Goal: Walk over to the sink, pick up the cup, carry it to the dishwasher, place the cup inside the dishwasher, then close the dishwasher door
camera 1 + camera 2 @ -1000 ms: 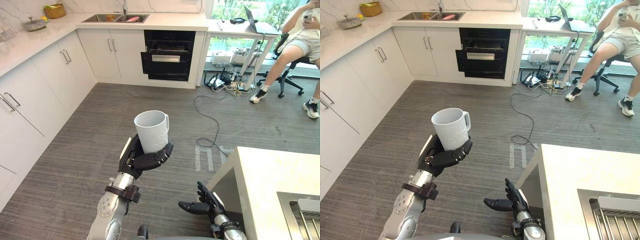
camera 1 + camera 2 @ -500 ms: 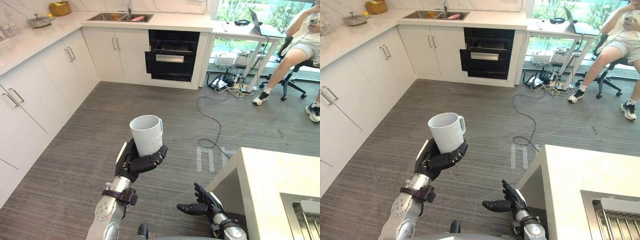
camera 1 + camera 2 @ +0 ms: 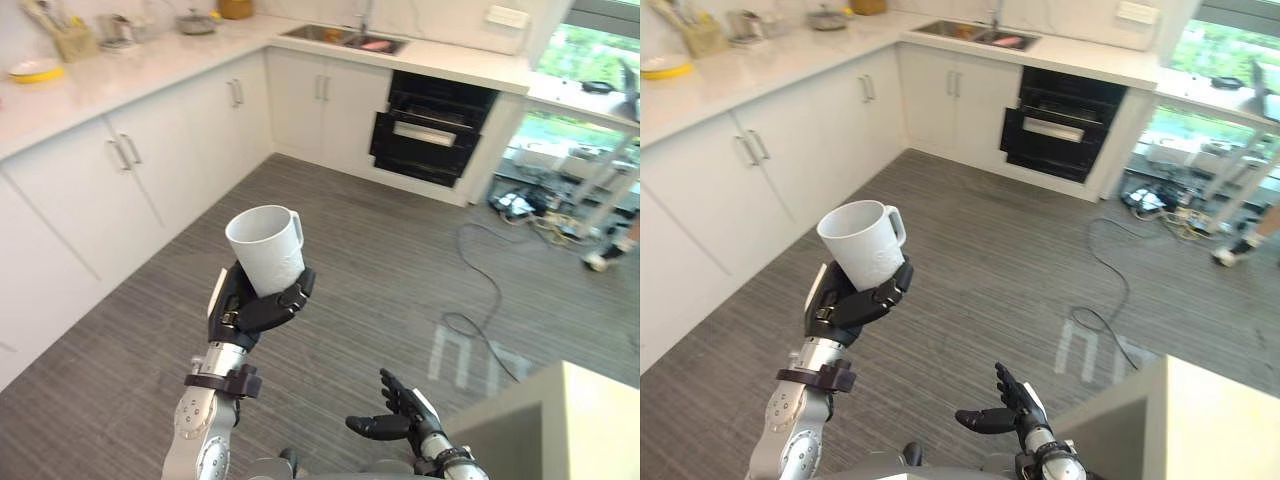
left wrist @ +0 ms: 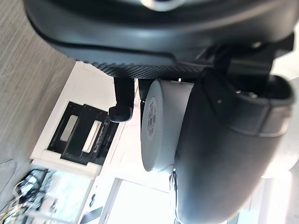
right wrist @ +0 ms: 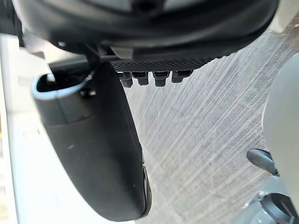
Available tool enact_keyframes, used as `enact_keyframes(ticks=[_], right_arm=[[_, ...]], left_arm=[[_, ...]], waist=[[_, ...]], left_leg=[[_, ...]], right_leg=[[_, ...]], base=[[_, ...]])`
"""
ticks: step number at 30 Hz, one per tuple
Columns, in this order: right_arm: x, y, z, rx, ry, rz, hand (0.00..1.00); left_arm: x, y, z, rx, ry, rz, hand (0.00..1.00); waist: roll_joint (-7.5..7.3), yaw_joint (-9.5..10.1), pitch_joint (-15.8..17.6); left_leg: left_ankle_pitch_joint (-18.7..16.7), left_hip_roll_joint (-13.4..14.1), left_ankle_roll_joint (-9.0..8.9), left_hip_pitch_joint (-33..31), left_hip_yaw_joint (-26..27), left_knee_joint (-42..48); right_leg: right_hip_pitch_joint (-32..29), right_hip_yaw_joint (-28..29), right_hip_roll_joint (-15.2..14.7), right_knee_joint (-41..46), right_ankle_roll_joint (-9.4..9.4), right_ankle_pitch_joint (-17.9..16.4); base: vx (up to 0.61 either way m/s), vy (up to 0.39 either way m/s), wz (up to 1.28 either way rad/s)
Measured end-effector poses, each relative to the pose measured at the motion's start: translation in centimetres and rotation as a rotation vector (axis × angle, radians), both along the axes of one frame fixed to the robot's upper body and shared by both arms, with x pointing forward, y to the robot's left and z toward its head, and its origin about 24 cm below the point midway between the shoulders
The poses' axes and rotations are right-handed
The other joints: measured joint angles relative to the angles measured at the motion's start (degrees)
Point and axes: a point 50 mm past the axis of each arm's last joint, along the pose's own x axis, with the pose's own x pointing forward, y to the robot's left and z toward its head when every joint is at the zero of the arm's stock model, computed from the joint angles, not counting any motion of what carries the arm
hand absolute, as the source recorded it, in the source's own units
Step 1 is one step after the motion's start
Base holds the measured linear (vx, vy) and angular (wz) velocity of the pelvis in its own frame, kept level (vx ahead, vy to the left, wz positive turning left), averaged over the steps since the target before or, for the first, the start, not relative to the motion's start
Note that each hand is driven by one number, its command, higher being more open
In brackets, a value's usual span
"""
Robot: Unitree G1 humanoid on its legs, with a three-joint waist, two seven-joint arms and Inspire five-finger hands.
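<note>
A white cup [image 3: 268,248] with a handle stands upright in my left hand [image 3: 250,308], whose fingers are curled round its lower part; I hold it up over the grey floor. Its base [image 4: 161,126] shows against the palm in the left wrist view. The black dishwasher [image 3: 430,128] stands across the room under the counter, its door partly open with a rack showing. The sink [image 3: 345,38] lies in the counter to its left. My right hand [image 3: 395,421] hangs low at the lower middle, fingers relaxed and holding nothing.
White cabinets [image 3: 130,170] run along the left under a counter with a yellow dish [image 3: 32,70] and utensils. A pale island counter [image 3: 1210,420] fills the lower right corner. A black cable [image 3: 480,290] loops on the floor before a desk [image 3: 590,100].
The whole picture has shifted: the camera has swung left, so more of the left cabinets shows and the seated person has mostly left the view. The cup stays held in my left hand.
</note>
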Motion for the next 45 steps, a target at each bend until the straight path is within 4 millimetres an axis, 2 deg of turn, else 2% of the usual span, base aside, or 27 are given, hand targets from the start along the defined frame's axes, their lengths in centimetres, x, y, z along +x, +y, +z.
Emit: enact_keyframes(ticks=[2, 3, 5, 8, 9, 11, 12, 13, 15, 18, 26, 29, 30, 35, 41, 45], right_arm=[[0.6, 0.0, 0.4, -0.004, -0.025, -0.001, 1.00], [1.2, -0.3, 0.7, -0.018, -0.050, -0.009, 1.00], [1.7, -0.8, 1.3, -0.031, -0.083, -0.037, 1.00], [2.7, -1.4, 1.9, -0.032, -0.130, -0.079, 1.00], [3.0, -1.6, 2.1, -0.034, -0.138, -0.092, 1.00], [2.9, -1.7, 1.8, -0.040, -0.127, -0.101, 1.00], [2.6, -1.7, 1.4, -0.045, -0.105, -0.109, 1.00], [1.9, -1.9, 0.9, -0.054, -0.073, -0.118, 1.00], [1.0, -2.0, 0.1, -0.059, -0.023, -0.130, 1.00], [0.1, -2.1, -0.3, -0.064, 0.003, -0.142, 1.00], [-1.9, -3.1, -1.6, -0.136, 0.105, -0.280, 1.00], [-2.0, -3.5, -1.6, -0.155, 0.110, -0.321, 1.00], [-2.0, -3.2, -1.7, -0.158, 0.127, -0.367, 1.00], [-1.9, -3.2, -1.7, -0.158, 0.124, -0.366, 1.00], [-1.2, -2.4, -1.6, -0.090, 0.110, -0.315, 1.00], [-0.3, -1.2, -1.5, -0.022, 0.091, -0.290, 1.00]], left_arm=[[0.1, -0.2, 0.5, -0.004, -0.022, -0.010, 0.00], [0.0, -0.4, 0.6, -0.005, -0.033, -0.025, 0.00], [0.0, -0.6, 0.6, -0.007, -0.035, -0.041, 0.00], [0.0, -1.0, 1.0, -0.019, -0.057, -0.068, 0.00], [0.0, -1.2, 0.9, -0.030, -0.049, -0.077, 0.00], [-0.1, -1.5, 0.7, -0.027, -0.041, -0.095, 0.00], [-0.1, -1.8, 0.6, -0.022, -0.035, -0.115, 0.00], [-0.2, -2.3, 0.4, -0.022, -0.029, -0.141, 0.00], [-0.2, -2.8, -0.1, -0.022, -0.009, -0.169, 0.00], [0.0, -2.9, -1.0, -0.007, 0.027, -0.180, 0.00], [-0.2, -3.1, -1.8, 0.008, 0.069, -0.202, 0.00], [0.0, -3.4, -1.7, 0.009, 0.072, -0.218, 0.00], [0.6, -4.7, -1.1, 0.006, 0.047, -0.278, 0.00], [0.6, -4.7, -1.1, 0.006, 0.047, -0.278, 0.00], [0.8, -4.2, -1.1, 0.002, 0.053, -0.236, 0.00], [1.1, -3.1, -1.3, -0.001, 0.060, -0.177, 0.00]], waist=[[0.44, -0.21, -0.3], [0.72, 0.04, -0.3], [0.76, 0.11, -0.4], [0.72, 0.56, -0.4], [0.66, 1.22, -0.5], [0.77, 1.22, -0.7], [0.88, 0.91, -1.0], [1.15, 0.55, -1.4], [1.08, 0.56, -1.8], [0.84, -0.42, -2.1], [0.97, -0.52, -3.8], [0.98, -0.72, -3.9], [1.23, -1.69, -3.4], [1.51, -1.60, -3.2], [1.27, 0.04, -2.5], [1.20, -0.09, -2.5]], left_leg=[[-1.3, 2.5, 0.35, -2.2, 3.0, 3.5], [-1.5, 4.0, -0.11, -3.9, 6.4, 6.7], [-1.5, 4.0, -0.15, -3.7, 8.6, 7.2], [-0.6, 3.6, 0.77, -2.6, 12.6, 3.6], [1.3, 2.4, 0.91, -1.5, 13.0, 0.1], [1.7, 2.1, 1.71, -0.1, 14.6, -3.8], [1.7, 3.4, 1.54, 0.9, 19.2, -4.9], [3.1, 4.0, 1.43, 1.3, 21.5, -5.8], [4.7, 3.4, 0.95, 2.3, 21.3, -7.6], [6.5, 2.6, 0.95, 3.7, 20.7, -10.9], [8.5, 3.5, 0.24, 6.4, 23.1, -15.8], [8.6, 4.0, 0.19, 6.6, 23.8, -16.0], [9.5, 4.7, -0.18, 8.1, 26.4, -17.5], [9.5, 4.5, -0.11, 7.8, 26.0, -17.9], [9.9, 4.2, 0.50, 8.1, 29.0, -18.9], [10.1, 4.0, 0.91, 8.5, 29.7, -18.6]], right_leg=[[0.7, -2.5, 0.6, -1.0, -0.34, 0.3], [1.4, -3.9, 1.0, -1.0, -0.43, 0.2], [2.7, -4.1, 0.9, -1.4, -0.65, -0.1], [3.1, -4.2, 0.3, -2.0, -1.02, -1.1], [3.1, -4.1, -0.5, -2.6, -0.83, -1.2], [3.2, -4.4, -1.2, -3.2, -0.33, -1.2], [3.5, -4.9, -1.5, -3.5, -0.04, -1.0], [3.7, -5.1, -1.6, -3.4, -0.01, -1.0], [3.7, -3.9, -1.6, -3.4, -0.03, -1.0], [3.9, -1.6, -1.4, -4.2, 0.22, -0.7], [4.8, 1.2, 0.3, -7.3, 0.21, 1.5], [4.9, 2.1, 0.8, -8.3, 0.20, 2.3], [5.3, 4.3, 1.7, -10.5, 0.18, 4.0], [5.4, 3.6, 1.6, -10.5, 0.22, 4.0], [5.4, 0.8, 0.2, -10.5, 0.70, 3.8], [5.4, 0.2, -0.1, -10.7, 1.21, 4.1]], base=[[0.18, -0.094, 0.64], [0.18, -0.089, 0.57], [0.16, -0.003, 0.50], [0.06, 0.043, 0.33], [0.00, 0.026, 0.15], [-0.03, -0.011, 0.16], [0.00, -0.052, 0.26], [0.03, -0.047, 0.25], [0.02, 0.002, 0.11], [0.00, 0.011, 0.08], [-0.02, -0.010, -0.16], [-0.02, -0.003, -0.16], [-0.01, 0.000, -0.07], [0.00, 0.000, 0.06], [0.02, 0.026, 0.15], [0.03, 0.040, -0.09]])
